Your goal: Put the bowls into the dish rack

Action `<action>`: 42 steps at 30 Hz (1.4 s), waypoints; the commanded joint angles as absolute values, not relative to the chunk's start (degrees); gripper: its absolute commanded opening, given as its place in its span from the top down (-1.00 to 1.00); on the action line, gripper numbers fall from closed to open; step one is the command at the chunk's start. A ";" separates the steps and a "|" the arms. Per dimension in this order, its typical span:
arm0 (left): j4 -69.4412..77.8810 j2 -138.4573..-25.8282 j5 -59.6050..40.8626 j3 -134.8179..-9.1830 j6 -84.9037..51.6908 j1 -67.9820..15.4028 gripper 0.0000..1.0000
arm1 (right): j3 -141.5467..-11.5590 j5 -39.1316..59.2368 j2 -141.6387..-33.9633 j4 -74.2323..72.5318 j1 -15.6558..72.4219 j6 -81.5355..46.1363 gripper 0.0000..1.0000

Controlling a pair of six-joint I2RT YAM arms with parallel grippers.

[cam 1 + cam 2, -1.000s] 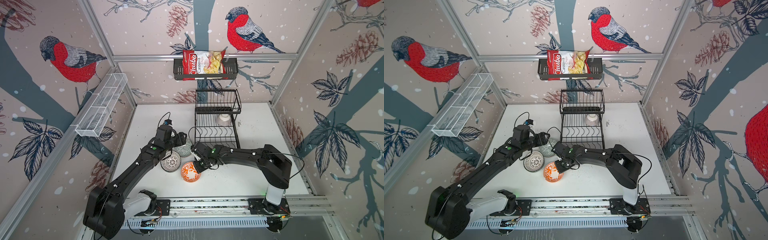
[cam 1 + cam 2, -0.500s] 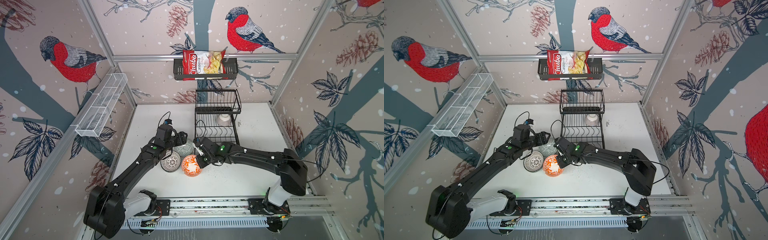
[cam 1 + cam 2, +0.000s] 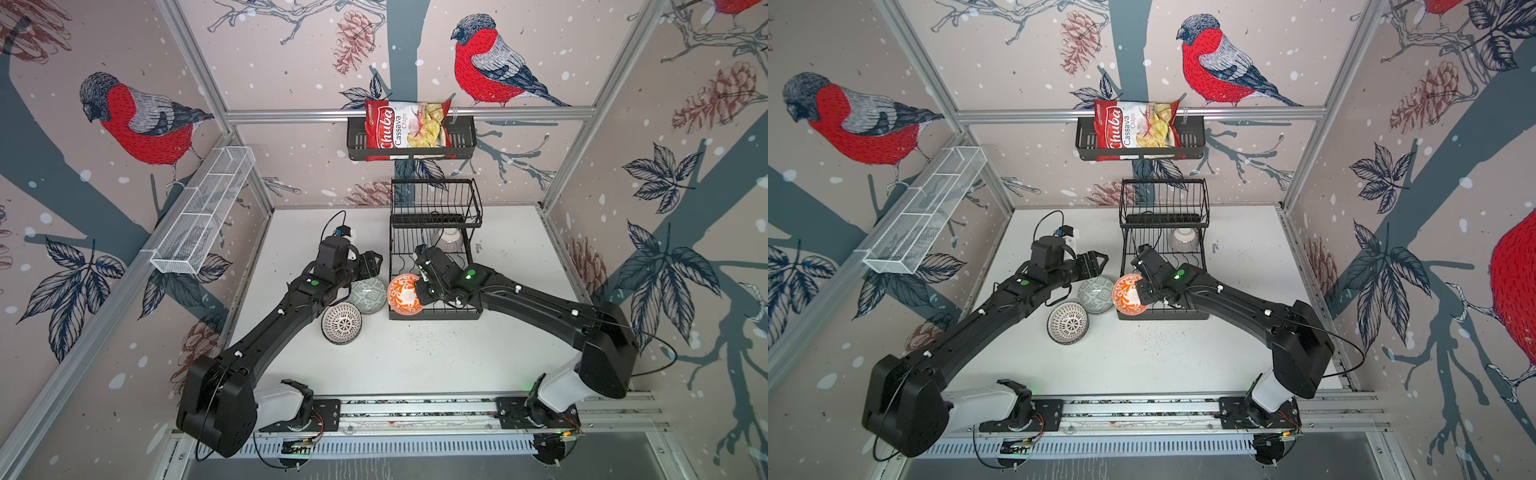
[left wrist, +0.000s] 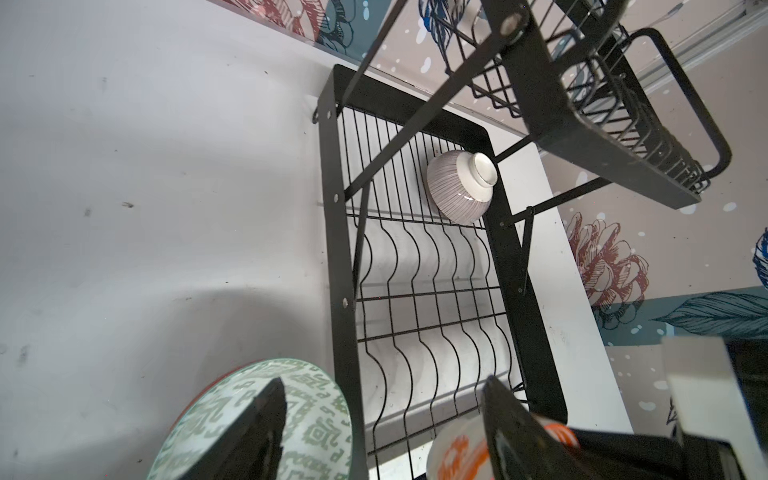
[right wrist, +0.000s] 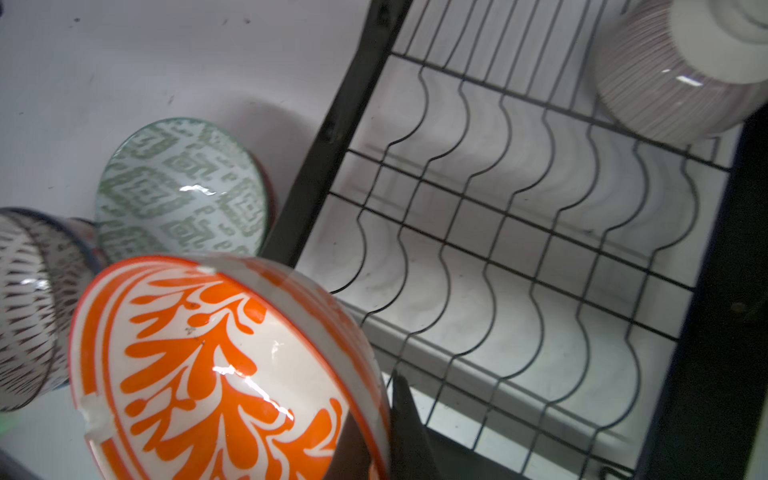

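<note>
My right gripper (image 3: 419,287) (image 5: 376,399) is shut on the rim of the orange floral bowl (image 3: 404,293) (image 3: 1128,296) (image 5: 208,365). It holds the bowl tilted on edge above the front left corner of the dish rack (image 3: 436,316) (image 3: 1163,317) (image 5: 332,137). A pink-lined bowl (image 3: 448,240) (image 4: 461,187) lies upside down at the back of the rack's lower tier. A grey-green bowl (image 3: 368,295) (image 4: 257,415) and a black-white dotted bowl (image 3: 341,323) (image 5: 29,303) sit on the table left of the rack. My left gripper (image 3: 374,262) (image 4: 384,380) hovers open above the grey-green bowl, holding nothing.
A black shelf (image 3: 463,139) with a chips bag (image 3: 405,129) hangs on the back wall above the rack. A white mesh basket (image 3: 203,212) runs along the left wall. The arms' base rail (image 3: 415,409) lines the front edge.
My right gripper has lifted the orange bowl off the table and carried it back toward the rack's front left corner, tipping it on edge. The left gripper has barely moved.
</note>
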State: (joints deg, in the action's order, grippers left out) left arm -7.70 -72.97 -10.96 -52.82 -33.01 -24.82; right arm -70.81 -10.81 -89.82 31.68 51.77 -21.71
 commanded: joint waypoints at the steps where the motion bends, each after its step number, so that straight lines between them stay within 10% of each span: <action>1: -5.82 -75.16 -11.43 -55.47 -33.06 -27.54 -0.46 | -70.92 -15.41 -88.90 29.10 49.75 -19.74 0.99; 27: -6.33 -88.97 -5.43 -63.45 -35.64 -37.66 -0.06 | -69.73 -15.66 -85.08 22.78 44.38 -19.21 0.99; 42: -7.65 -91.70 0.27 -65.24 -35.38 -39.11 0.68 | -70.16 -14.02 -86.18 21.02 45.08 -20.83 0.94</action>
